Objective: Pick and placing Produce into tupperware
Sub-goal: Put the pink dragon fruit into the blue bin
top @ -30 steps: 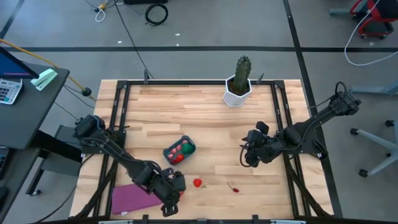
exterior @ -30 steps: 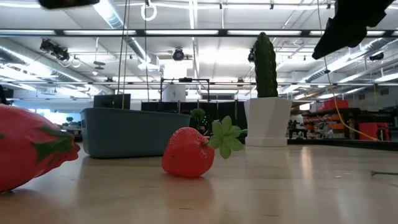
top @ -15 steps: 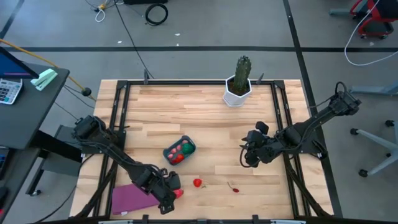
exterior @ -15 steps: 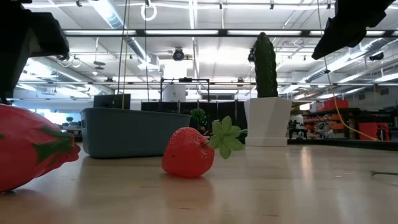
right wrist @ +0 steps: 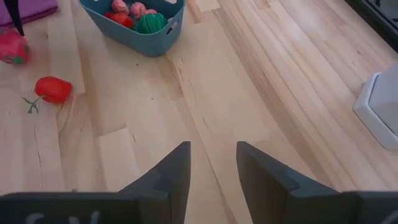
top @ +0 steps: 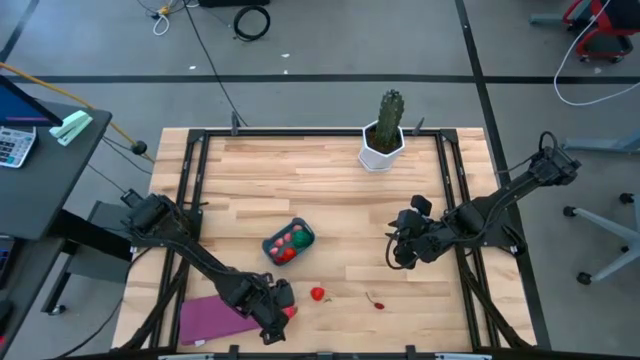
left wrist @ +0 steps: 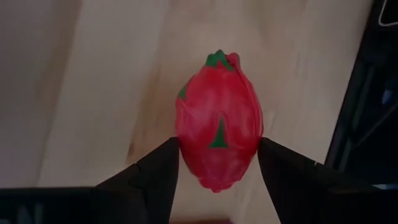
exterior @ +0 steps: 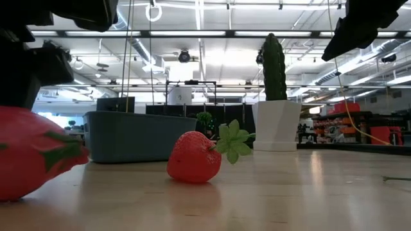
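A red dragon-fruit toy with green scales [left wrist: 217, 140] lies on the table near its front edge, right of the purple mat; it also shows in the low view [exterior: 32, 157]. My left gripper [top: 276, 306] is down over it, one finger on each side. A red strawberry toy [top: 318, 294] lies on its side to the right of it. The teal tupperware [top: 270, 248] stands behind, holding red, pink and green pieces. My right gripper [top: 400, 252] waits open and empty over the table's right half. My left gripper stands part open with the dragon-fruit toy between its two fingers, on the two long sides [left wrist: 181, 149] toward its blunt end. The fingers [left wrist: 163, 171] come from above, pointing down, and lie across the fruit. The fruit lies lengthwise, its underside at the table [exterior: 26, 192].
A flat purple mat [top: 212, 318] lies at the near left corner. A green cactus in a white pot [top: 384, 132] stands at the far edge. A small stemmed piece [top: 376, 300] lies right of the strawberry. Bare wood lies between the tupperware and my right gripper.
My left gripper has come down and a little toward the table's near left, onto the dragon-fruit toy, and its fingers now stand around it. The fruit has shifted slightly in the low view.
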